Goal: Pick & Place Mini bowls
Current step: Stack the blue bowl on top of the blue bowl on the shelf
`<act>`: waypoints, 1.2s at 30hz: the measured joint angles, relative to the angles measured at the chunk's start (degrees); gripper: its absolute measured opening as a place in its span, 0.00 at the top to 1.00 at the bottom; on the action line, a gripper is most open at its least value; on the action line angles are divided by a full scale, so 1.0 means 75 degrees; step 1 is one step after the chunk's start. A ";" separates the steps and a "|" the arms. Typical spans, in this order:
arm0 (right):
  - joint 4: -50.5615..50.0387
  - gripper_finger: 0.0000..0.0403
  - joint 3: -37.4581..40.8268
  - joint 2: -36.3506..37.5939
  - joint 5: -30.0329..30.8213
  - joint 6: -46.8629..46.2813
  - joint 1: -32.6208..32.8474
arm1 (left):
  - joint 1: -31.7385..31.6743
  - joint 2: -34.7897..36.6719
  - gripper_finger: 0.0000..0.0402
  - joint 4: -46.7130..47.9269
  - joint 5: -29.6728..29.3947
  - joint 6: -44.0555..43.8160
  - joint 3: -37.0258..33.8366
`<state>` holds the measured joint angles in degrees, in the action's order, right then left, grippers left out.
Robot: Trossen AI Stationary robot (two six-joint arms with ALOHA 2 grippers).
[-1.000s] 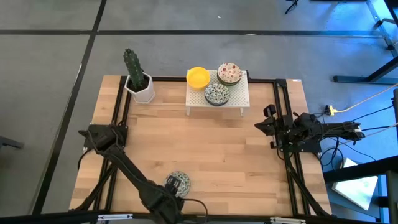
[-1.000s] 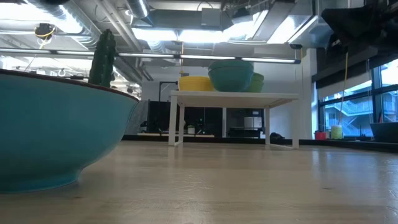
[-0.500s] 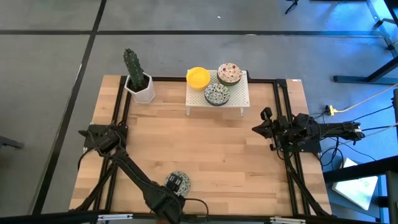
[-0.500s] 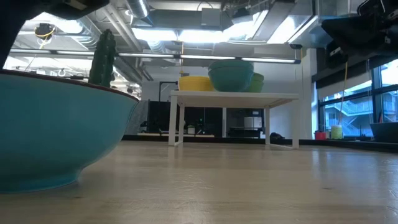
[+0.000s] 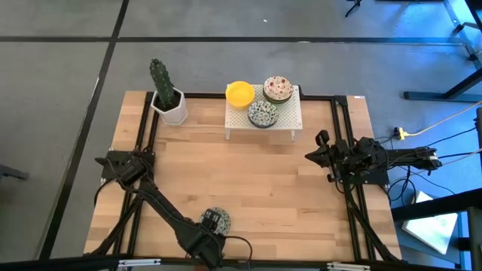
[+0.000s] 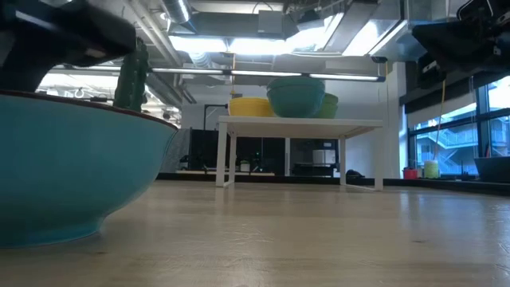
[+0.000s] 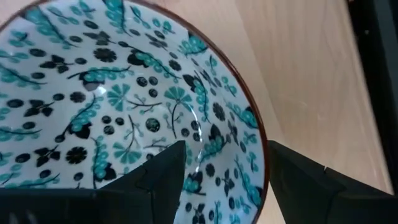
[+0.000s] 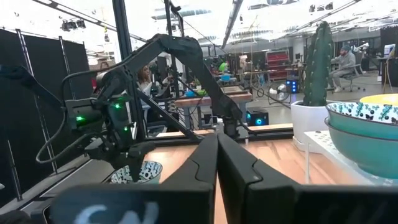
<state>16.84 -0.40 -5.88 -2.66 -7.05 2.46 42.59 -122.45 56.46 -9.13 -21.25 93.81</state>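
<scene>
At least five mini bowls visible: at least four on the white rack, one left.
Left gripper half open astride the patterned bowl rim, near worktop edge; right gripper closed, idle at right.

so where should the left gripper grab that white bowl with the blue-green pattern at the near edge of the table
Best by the rim, from straight above. The white bowl with blue-green pattern sits upright and open on the wooden table, so its thin wall suits one finger inside, one outside. The left gripper is open right over it, with the rim showing between its fingers. The right gripper waits at the table's right side.
</scene>
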 joint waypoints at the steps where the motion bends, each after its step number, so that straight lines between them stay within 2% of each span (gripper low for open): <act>1: 0.0000 0.97 0.0000 0.0000 0.0000 0.0000 0.0000 | 0.0000 -0.0003 0.47 -0.0037 -0.0015 -0.0003 -0.0006; 7: -0.0003 0.97 0.0000 0.0000 0.0000 -0.0007 0.0000 | -0.0021 0.0003 0.47 -0.0083 -0.0388 -0.0006 -0.0007; 13: -0.0003 0.97 0.0000 0.0000 -0.0001 -0.0081 0.0009 | -0.0102 0.0003 0.51 -0.0085 -0.0225 -0.0072 -0.0007; 17: -0.0071 0.97 0.0000 0.0001 0.0000 -0.0203 0.0093 | -0.0105 0.0003 0.64 -0.0101 -0.0010 -0.0022 -0.0007; 23: -0.0062 0.97 0.0000 0.0000 0.0005 -0.0173 0.0301 | -0.0095 0.0078 0.95 -0.0043 0.0170 0.0333 0.0024; 31: -0.0061 0.97 0.0000 0.0001 0.0066 -0.0003 0.0428 | -0.0085 0.0377 0.98 0.0351 -0.0030 0.0862 0.0184; 36: -0.0059 0.97 0.0000 -0.0001 0.0079 0.0000 0.0431 | -0.0110 0.1298 0.98 0.0492 -0.0623 0.1172 0.0273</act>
<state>16.40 -0.40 -5.89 -2.07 -7.05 5.69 41.76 -112.72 60.15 -13.80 -12.46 95.85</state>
